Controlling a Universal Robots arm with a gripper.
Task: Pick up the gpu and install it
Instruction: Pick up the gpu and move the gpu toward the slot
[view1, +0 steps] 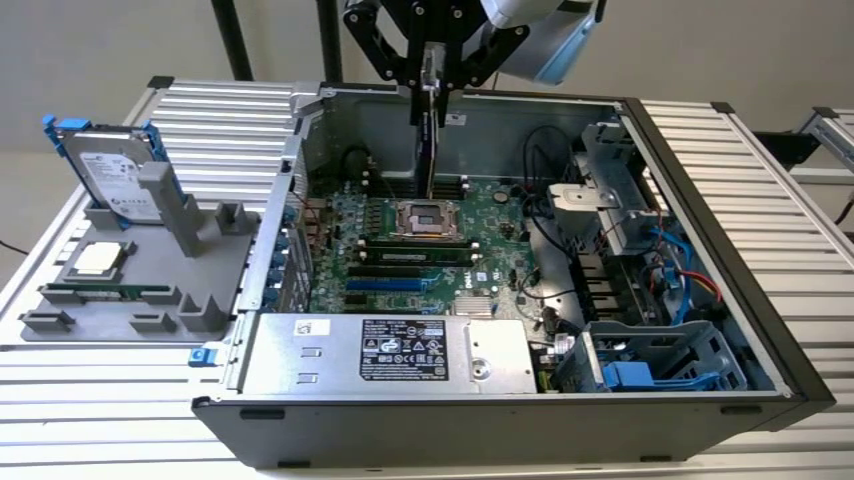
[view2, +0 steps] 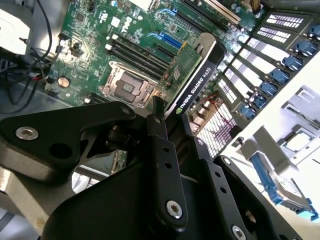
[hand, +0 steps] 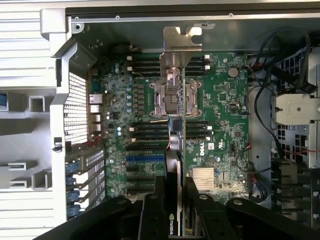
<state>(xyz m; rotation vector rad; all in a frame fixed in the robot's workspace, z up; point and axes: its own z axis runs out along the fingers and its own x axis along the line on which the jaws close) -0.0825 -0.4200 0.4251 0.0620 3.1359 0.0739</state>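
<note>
At the upper middle of the exterior view, the pincer (view1: 431, 88) is closed on the upper edge of the gpu (view1: 430, 140), which hangs upright over the motherboard (view1: 387, 255) inside the open computer case (view1: 705, 200), with free room at both its faces. At the exterior view's left, a gray holder (view1: 80, 328) carries a hard drive (view1: 114, 170). The power supply (view1: 387, 350) bears a white label.

The thin rectangular gpu card (view2: 192, 77) has a green board face and a black edge with white lettering. The jointed metal gripper (view1: 435, 90) is black. The motherboard (hand: 220, 115) is green, with black and blue slots. At the exterior view's left, the boxy hard drive (view1: 114, 175) is silver with blue rails.
</note>
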